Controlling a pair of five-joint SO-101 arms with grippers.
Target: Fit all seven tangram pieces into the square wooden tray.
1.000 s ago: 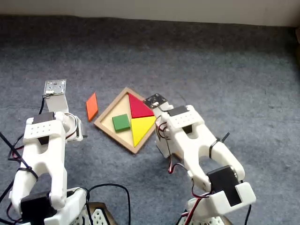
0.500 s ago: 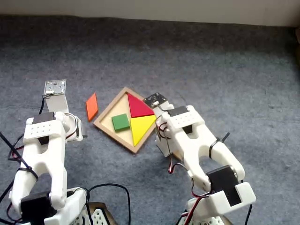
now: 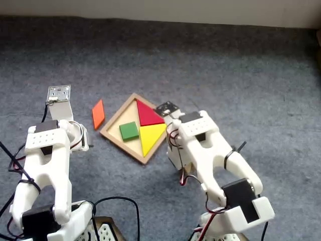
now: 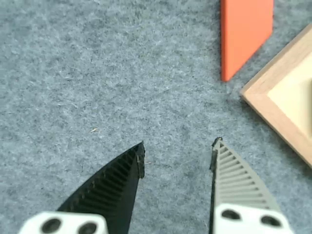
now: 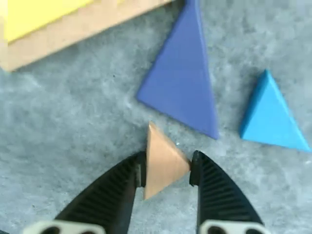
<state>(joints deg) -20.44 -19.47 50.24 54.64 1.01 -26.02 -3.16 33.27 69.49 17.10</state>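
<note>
I am watching the right gripper (image 5: 168, 170) through its wrist camera. Its two fingers are pressing against opposite edges of the small tan triangle (image 5: 163, 163), so I am reading it as clamped on that piece, which is lying flat on the grey counter. The piece is sitting just outside the wooden tray (image 5: 73, 29), off the rim that borders the yellow triangle (image 5: 34, 14). Its point is aiming toward the tray. The dark blue triangle (image 5: 185, 87) is lying ahead and to the right of it, and the light blue triangle (image 5: 270, 114) is further out.

In the high view the red triangle (image 3: 148, 114), the yellow one and the green square (image 3: 129, 131) are sitting inside the tray. The bare floor is on the half facing the orange parallelogram (image 3: 98, 114). So I am judging that the tan triangle needs lifting and carrying over the yellow piece to reach it.

The left gripper (image 4: 178, 148) is hanging with fingers apart over the counter, beside the tray's corner, with the parallelogram just ahead.
</note>
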